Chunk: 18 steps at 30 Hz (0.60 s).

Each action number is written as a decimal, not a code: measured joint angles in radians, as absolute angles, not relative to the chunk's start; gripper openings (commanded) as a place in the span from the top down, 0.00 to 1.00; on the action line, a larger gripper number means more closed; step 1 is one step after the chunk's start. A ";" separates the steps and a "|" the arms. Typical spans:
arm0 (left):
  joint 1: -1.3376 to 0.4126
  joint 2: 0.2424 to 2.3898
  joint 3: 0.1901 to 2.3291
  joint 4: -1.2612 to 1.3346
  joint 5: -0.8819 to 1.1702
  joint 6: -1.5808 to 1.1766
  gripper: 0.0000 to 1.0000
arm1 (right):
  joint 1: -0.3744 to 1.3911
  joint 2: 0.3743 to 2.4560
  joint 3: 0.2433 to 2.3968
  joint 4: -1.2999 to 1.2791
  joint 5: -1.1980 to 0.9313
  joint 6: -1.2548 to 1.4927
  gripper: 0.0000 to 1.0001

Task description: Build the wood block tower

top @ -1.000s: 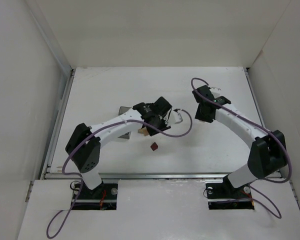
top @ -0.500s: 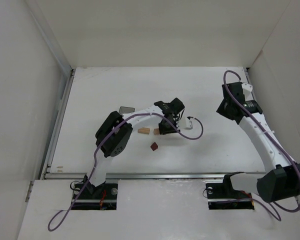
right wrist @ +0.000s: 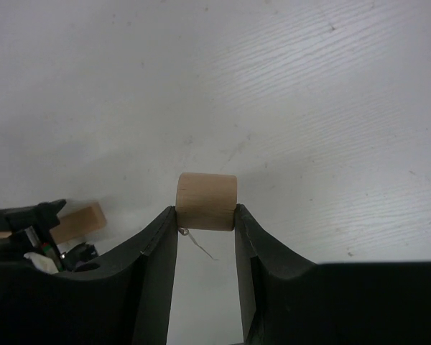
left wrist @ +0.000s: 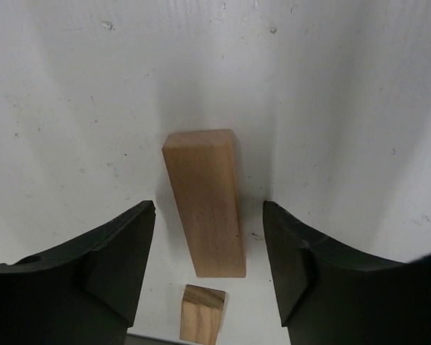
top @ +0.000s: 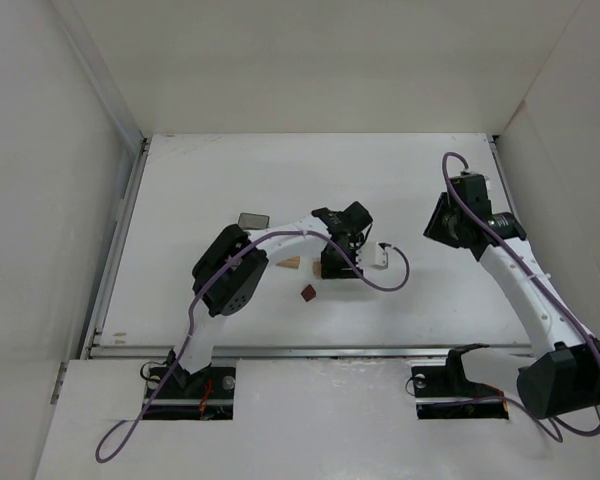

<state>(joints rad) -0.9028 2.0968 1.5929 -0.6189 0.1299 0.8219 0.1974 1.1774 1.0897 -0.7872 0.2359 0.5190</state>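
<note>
A pale tan plank [left wrist: 205, 201] lies on the white table between the jaws of my left gripper [left wrist: 208, 212], which stands open with a gap on each side of it. A small tan piece [left wrist: 202, 323] lies just short of the plank's near end. In the top view my left gripper [top: 338, 256] covers the plank; a small tan piece [top: 289, 263] lies to its left and a dark red-brown cube [top: 309, 293] in front. My right gripper [right wrist: 206, 215] is shut on a small round tan block [right wrist: 207, 201], held above the table at the right [top: 445, 228].
A small dark grey bin [top: 252, 220] sits behind the left arm's elbow. White walls enclose the table on the left, back and right. A purple cable loops from the left wrist [top: 385, 270] onto the table.
My left gripper has swung right, set down and opened off the plank. The right arm swung out to the right with its block, then eased back slightly left.
</note>
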 measured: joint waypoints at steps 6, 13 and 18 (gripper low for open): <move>-0.908 2.075 1.585 -0.593 0.130 0.767 0.24 | 0.197 1.151 1.066 -0.739 0.136 0.488 0.94; -0.855 1.787 1.490 -0.544 0.195 0.673 0.25 | 0.198 1.185 1.061 -0.657 -0.035 0.463 0.96; -0.816 1.578 1.462 -0.525 0.214 0.656 0.26 | 0.205 1.223 1.024 -0.557 -0.225 0.458 0.99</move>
<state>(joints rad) -0.8162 1.5776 1.4620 -0.5251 0.2138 0.6563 0.2050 1.2228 1.0237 -0.5568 -0.2253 0.4583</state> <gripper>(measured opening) 0.740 0.393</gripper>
